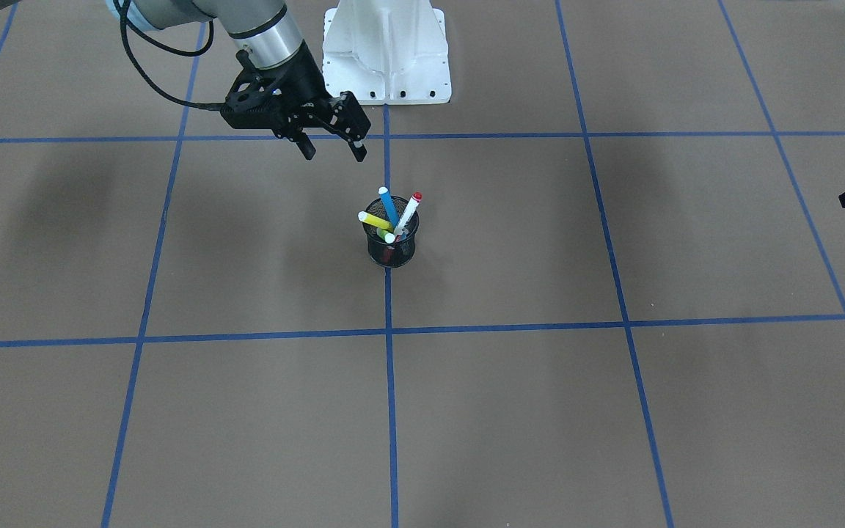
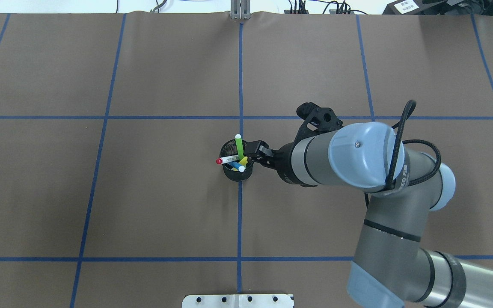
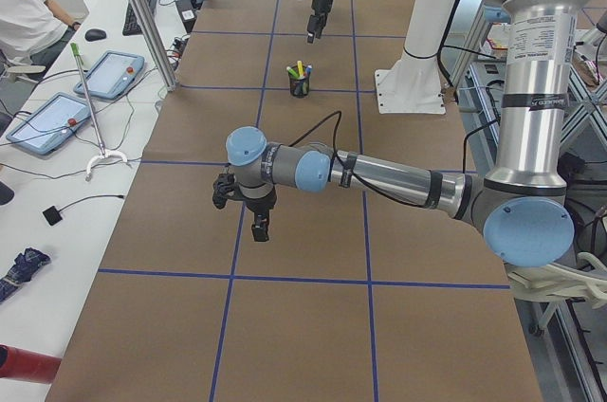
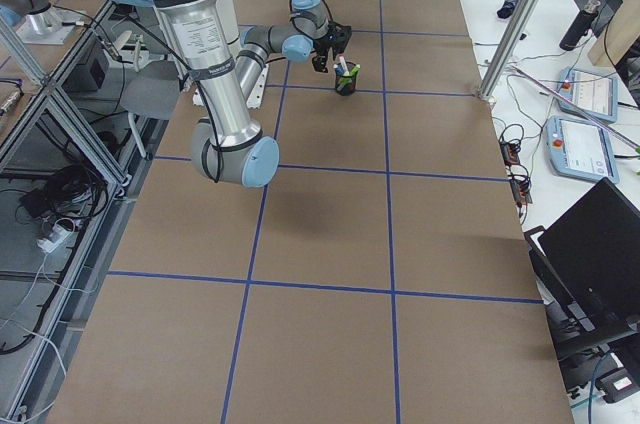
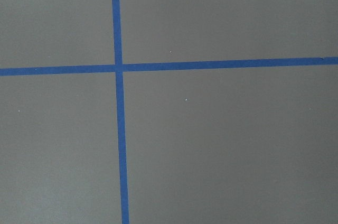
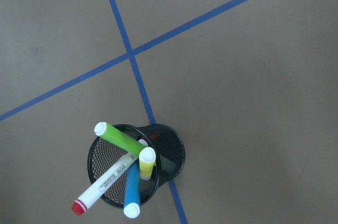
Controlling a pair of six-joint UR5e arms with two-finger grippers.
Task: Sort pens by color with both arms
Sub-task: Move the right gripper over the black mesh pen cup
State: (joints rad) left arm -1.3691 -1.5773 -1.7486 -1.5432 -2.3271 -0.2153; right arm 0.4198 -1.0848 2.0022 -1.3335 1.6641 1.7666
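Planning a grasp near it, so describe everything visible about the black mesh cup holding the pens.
The black mesh cup is a round, open-topped holder of fine wire mesh, seemingly metal. It stands upright on the brown table, over a blue tape line. Inside lean a green pen, a yellow pen, a blue pen and a red-ended white pen, ends above its rim. The open right gripper hangs nearby, not touching.

Four pens [image 6: 109,180] inside cup [image 6: 173,152] on table [image 1: 540,411]
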